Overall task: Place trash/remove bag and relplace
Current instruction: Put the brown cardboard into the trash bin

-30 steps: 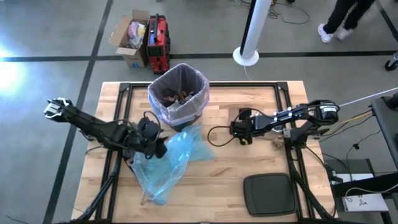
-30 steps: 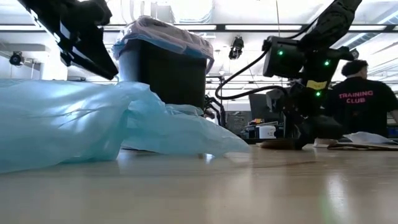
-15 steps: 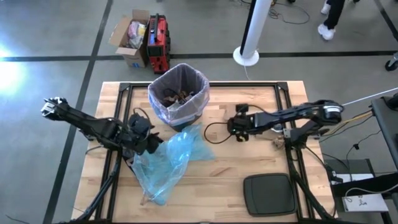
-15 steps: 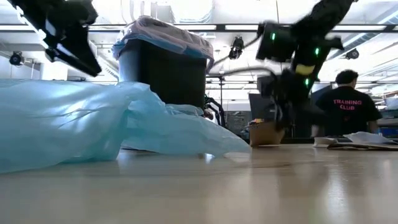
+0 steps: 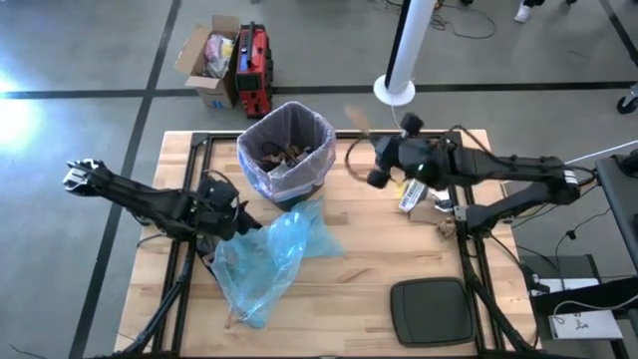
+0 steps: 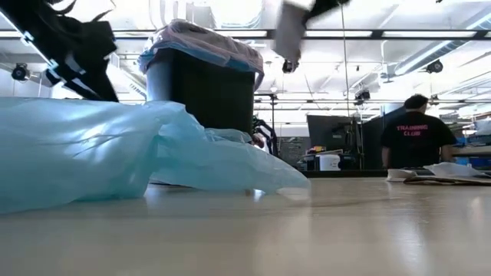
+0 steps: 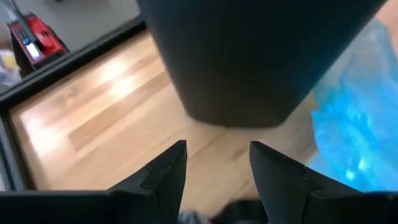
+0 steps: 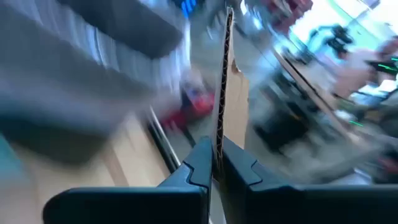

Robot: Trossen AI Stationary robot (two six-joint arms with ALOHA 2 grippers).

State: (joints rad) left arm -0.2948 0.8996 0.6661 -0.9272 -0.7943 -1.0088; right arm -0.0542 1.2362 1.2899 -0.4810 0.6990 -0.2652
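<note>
- trash, a flat scrap of brown cardboard [image 8: 221, 93], sat pinched edge-on between the closed fingers of the right gripper [image 5: 367, 168]; we saw it raised above the table [image 5: 399, 269], just beside the bin [image 5: 286, 150].
- more brown trash [image 5: 284, 153] lay inside the bin, which stood at the far side of the table, lined with the pale pink-lavender bag [image 5: 299, 178] folded over its rim.
- we found the left gripper [image 5: 239, 211] above the table to the left of the bin, fingers [image 7: 165, 171] apart and empty, pointing at the dark bin wall.
- a light blue plastic bag [image 5: 264, 261] lay crumpled on the table in front of the bin.
- a person in a dark shirt [image 6: 412, 134] stood in the room beyond.
</note>
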